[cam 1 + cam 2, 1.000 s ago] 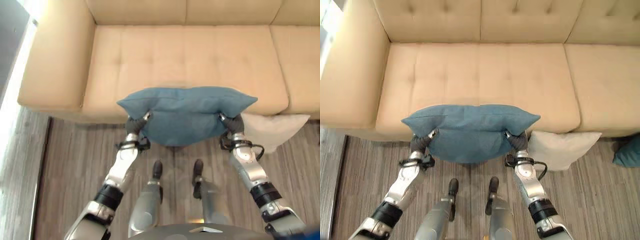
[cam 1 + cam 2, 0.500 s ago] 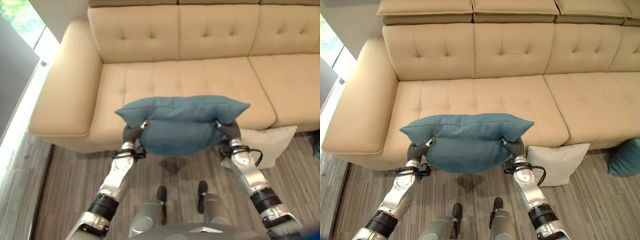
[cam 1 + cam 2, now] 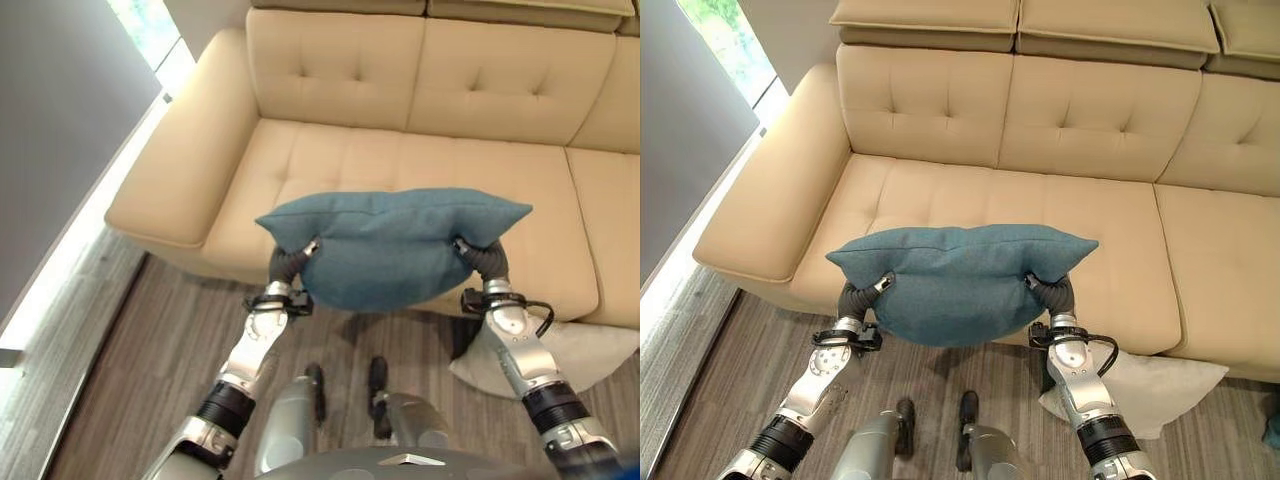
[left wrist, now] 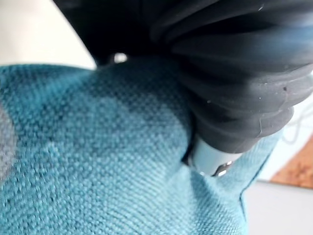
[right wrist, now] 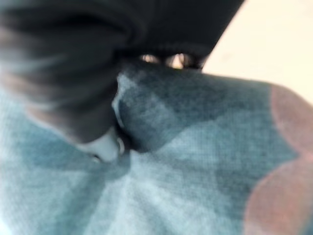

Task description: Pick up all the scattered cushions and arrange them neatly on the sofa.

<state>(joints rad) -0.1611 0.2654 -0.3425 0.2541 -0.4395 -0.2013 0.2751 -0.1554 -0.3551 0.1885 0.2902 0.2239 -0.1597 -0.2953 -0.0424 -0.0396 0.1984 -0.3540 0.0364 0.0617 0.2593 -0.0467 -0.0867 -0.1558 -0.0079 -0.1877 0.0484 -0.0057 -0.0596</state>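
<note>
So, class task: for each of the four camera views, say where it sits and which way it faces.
Left eye view: on the head, looking down at the blue cushion, sofa and both arms.
Right eye view: beside it, same scene; white cushion on the floor.
Left wrist view: on the left wrist, facing the cushion past the left hand.
Right wrist view: on the right wrist, facing it past the right hand.
All four share the blue cushion.

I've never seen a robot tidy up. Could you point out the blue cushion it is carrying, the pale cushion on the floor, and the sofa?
blue cushion (image 3: 960, 275), right eye view, middle of its top face.
pale cushion (image 3: 1165, 385), right eye view, its bare cover on the floor.
sofa (image 3: 940, 190), right eye view, bare seat.
</note>
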